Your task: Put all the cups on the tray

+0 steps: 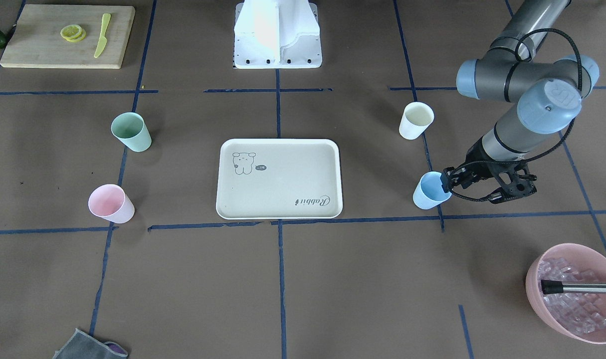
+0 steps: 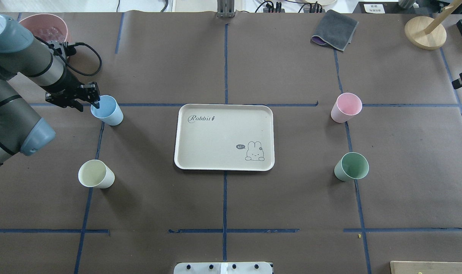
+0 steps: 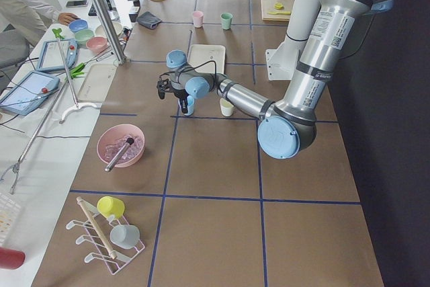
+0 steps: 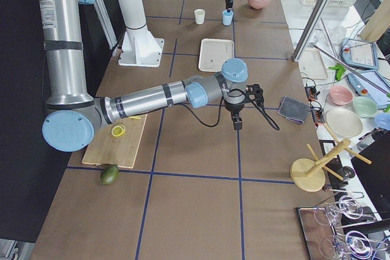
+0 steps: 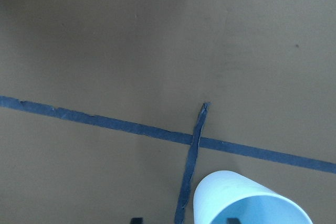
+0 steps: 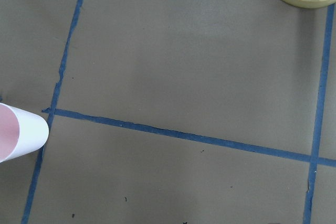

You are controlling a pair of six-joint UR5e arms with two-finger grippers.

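left gripper (image 1: 447, 183) | jaws apart, straddling blue cup (image 1: 429, 194) rim (one finger inside) | right gripper (image 4: 236, 121): jaws open

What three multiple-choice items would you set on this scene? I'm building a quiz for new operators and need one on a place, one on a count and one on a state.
1. Which cup is the left gripper at?
A. the green cup
B. the blue cup
C. the pink cup

2. How many cups are on the tray?
A. none
B. one
C. two

3. How does the cream cup stand?
A. upright, mouth up
B. on its side
C. upside down

Answers:
1 B: the gripper sits at the blue cup's rim.
2 A: the tray is bare, and all four cups stand on the table to either side of it.
3 A: its open mouth faces up in the overhead view.
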